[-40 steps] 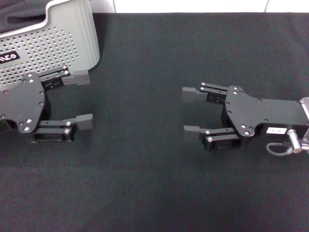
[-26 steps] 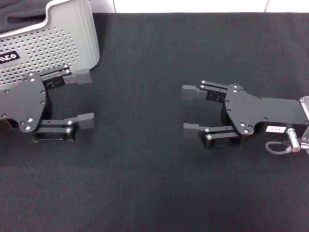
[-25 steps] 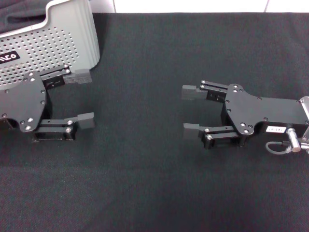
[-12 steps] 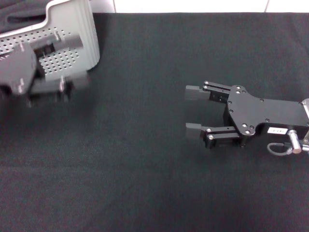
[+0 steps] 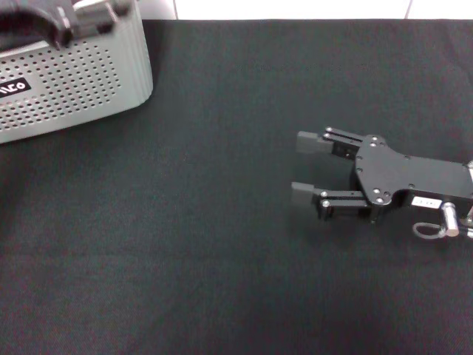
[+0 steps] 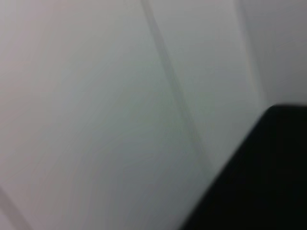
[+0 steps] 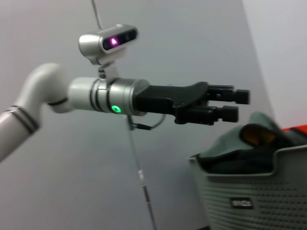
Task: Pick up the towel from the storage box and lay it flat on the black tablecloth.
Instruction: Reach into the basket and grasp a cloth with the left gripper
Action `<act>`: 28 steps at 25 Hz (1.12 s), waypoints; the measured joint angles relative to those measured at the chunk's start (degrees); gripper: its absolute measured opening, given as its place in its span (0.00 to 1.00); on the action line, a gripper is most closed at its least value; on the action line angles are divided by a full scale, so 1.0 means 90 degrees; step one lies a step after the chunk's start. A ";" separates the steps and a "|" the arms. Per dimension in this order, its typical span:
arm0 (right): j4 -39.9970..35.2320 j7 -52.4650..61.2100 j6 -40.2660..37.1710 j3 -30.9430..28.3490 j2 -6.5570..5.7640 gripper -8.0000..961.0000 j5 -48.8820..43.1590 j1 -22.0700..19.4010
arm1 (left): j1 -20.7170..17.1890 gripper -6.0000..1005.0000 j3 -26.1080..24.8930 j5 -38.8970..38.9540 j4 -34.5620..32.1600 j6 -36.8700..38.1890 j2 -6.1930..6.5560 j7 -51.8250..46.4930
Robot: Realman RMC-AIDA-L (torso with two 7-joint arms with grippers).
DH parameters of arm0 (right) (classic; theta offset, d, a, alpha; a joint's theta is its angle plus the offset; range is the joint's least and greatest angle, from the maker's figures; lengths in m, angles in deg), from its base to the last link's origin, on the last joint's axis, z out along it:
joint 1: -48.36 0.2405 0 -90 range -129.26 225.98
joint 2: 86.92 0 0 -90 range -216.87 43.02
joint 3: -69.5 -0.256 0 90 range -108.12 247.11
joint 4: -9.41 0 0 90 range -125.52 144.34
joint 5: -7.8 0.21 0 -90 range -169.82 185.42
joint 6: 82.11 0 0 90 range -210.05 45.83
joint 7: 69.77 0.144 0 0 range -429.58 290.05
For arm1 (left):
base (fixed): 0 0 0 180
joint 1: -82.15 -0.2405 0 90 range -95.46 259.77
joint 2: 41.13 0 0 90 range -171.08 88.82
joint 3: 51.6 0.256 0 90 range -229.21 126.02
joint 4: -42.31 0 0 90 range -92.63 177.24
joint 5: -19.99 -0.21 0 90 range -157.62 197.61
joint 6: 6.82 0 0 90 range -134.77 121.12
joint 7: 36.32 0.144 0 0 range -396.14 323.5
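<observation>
The storage box (image 5: 74,81) stands at the far left corner of the black tablecloth (image 5: 222,259). In the right wrist view the box (image 7: 259,201) holds the bunched towel (image 7: 249,153), mostly grey with a yellow-orange patch showing. My left gripper (image 5: 70,16) is over the box's far rim, blurred in the head view. In the right wrist view the left gripper (image 7: 235,105) hovers just above the towel, open and empty. My right gripper (image 5: 303,167) is open and empty over the cloth at the right. The left wrist view shows none of these things.
The tablecloth covers the whole table. A white wall lies beyond its far edge (image 5: 295,9). The label with white letters (image 5: 13,86) is on the box's near wall.
My left gripper has risen further from above the cloth beside the box and moved away from me, to above the box. My right gripper has drawn back a little to the right.
</observation>
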State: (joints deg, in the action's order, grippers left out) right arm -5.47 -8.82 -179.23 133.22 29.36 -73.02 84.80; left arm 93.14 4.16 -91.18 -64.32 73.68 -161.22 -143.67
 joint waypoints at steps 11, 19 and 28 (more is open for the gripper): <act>0.0004 -0.0142 0.0226 0.0013 -0.0001 0.90 0.0165 -0.0103 | 0.0028 0.62 0.0525 -0.3314 -0.0883 -0.1499 -0.0015 -0.0968; 0.0003 -0.0142 0.0384 0.0018 0.0000 0.90 0.0182 -0.0002 | -0.0018 0.62 0.1523 -0.5231 -0.0752 -0.2038 -0.0007 -0.1596; 0.0003 -0.0141 0.0412 -0.0011 -0.0001 0.90 0.0183 -0.0029 | 0.0185 0.61 0.1818 -0.5687 0.0112 -0.2919 0.0002 -0.1722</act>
State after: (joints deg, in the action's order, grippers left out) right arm -5.44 -10.09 -175.52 133.12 29.35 -71.38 84.53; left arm 94.80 20.53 -142.37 -63.31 47.41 -161.20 -159.17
